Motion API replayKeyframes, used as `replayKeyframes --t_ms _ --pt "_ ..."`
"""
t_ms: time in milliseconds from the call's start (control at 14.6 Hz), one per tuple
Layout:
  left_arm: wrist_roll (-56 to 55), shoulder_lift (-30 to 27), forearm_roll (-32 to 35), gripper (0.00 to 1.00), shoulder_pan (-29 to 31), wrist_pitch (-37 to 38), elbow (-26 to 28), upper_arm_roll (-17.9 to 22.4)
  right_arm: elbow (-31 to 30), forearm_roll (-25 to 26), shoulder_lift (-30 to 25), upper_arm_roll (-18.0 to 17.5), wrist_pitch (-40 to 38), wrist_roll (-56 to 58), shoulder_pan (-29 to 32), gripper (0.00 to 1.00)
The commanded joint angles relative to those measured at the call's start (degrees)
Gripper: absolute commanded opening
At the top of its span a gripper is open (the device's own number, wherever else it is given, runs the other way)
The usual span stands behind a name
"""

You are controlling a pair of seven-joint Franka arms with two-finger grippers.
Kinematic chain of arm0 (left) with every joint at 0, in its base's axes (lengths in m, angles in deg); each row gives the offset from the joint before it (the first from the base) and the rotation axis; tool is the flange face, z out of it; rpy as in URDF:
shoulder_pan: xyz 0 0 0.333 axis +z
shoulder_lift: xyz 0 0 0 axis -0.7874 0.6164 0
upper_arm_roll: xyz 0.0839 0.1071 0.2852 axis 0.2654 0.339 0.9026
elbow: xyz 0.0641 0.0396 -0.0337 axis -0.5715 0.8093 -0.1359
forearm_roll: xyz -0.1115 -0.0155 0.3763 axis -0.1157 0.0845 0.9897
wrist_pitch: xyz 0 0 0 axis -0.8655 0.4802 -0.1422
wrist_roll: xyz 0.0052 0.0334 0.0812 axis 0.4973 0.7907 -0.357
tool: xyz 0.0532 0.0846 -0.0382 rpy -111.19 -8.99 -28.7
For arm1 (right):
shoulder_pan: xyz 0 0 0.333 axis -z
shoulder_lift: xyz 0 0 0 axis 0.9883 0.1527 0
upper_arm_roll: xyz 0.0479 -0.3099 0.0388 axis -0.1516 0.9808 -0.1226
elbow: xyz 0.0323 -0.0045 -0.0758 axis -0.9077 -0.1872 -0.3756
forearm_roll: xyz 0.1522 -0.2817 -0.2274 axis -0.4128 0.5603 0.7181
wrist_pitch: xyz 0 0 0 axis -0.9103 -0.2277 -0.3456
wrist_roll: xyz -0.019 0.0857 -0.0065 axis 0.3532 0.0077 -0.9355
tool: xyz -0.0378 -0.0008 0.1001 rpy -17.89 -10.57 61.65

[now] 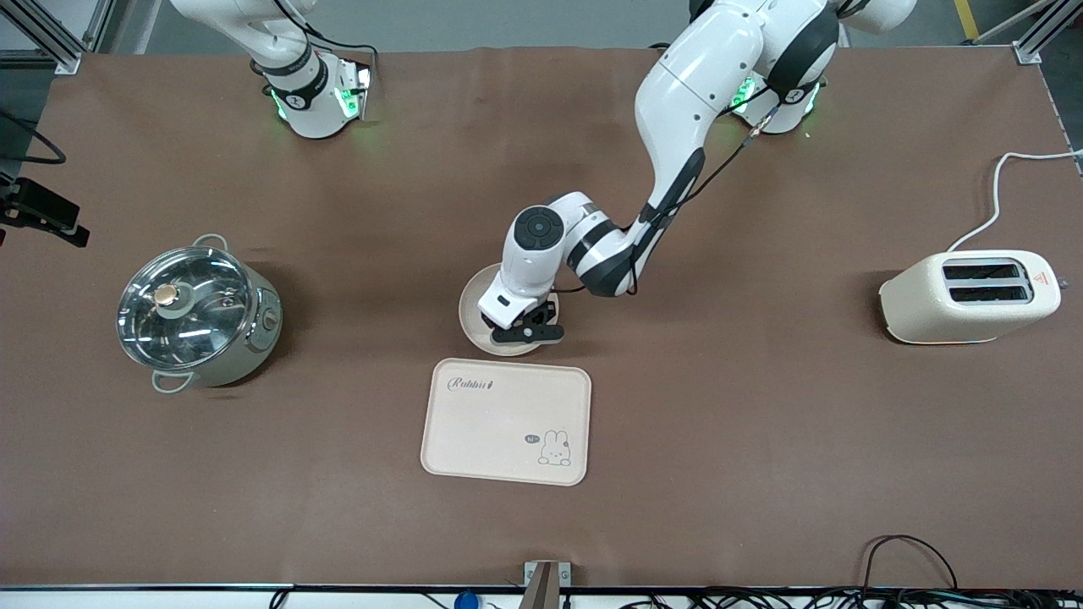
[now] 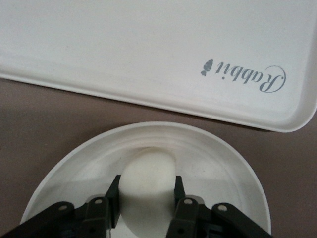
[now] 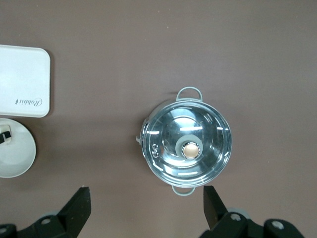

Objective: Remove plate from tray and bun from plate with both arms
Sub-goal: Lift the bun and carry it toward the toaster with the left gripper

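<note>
The round cream plate (image 1: 474, 309) lies on the brown table, just farther from the front camera than the rabbit tray (image 1: 508, 420). My left gripper (image 1: 525, 331) is down in the plate. In the left wrist view the pale bun (image 2: 148, 173) rests on the plate (image 2: 218, 163), and my left gripper (image 2: 146, 191) has both black fingers pressed against the bun's sides. The front view hides the bun under the hand. My right gripper (image 3: 146, 206) hangs high over the table near the pot, open and holding nothing, and is moving.
A steel pot (image 1: 196, 311) with a glass lid stands toward the right arm's end. A cream toaster (image 1: 969, 296) with its white cord stands toward the left arm's end. The tray's edge (image 2: 148, 94) runs close beside the plate.
</note>
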Motion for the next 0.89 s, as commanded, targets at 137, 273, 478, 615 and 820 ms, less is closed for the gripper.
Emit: replayKeyframes --t_ms 137,273,478,615,820 --pt "-1.26 -1.64 1.00 0.33 0.20 0.82 -0.51 0.36 -0.60 0.19 -2.26 -0.42 -1.54 -0.94 0.12 1.00" --pt "-1.26 -3.65 1.08 0.33 0.28 4.58 -0.69 0.53 -0.51 0.19 -2.34 -0.42 -1.71 -0.59 0.12 1.00" --pt "-1.17 -9.01 0.91 0.35 2.38 9.77 -0.69 1.06 -1.47 0.19 -2.87 -0.33 -1.98 -0.50 0.21 1.00" --pt "-0.91 -13.32 1.26 0.36 5.98 12.32 -0.60 1.06 -1.39 0.19 -3.22 -0.42 -1.98 -0.41 0.03 1.00" --pt "-0.38 -18.16 1.44 0.38 11.43 20.04 -0.16 1.15 -1.30 0.28 -3.31 -0.60 -1.80 -0.41 0.03 1.00"
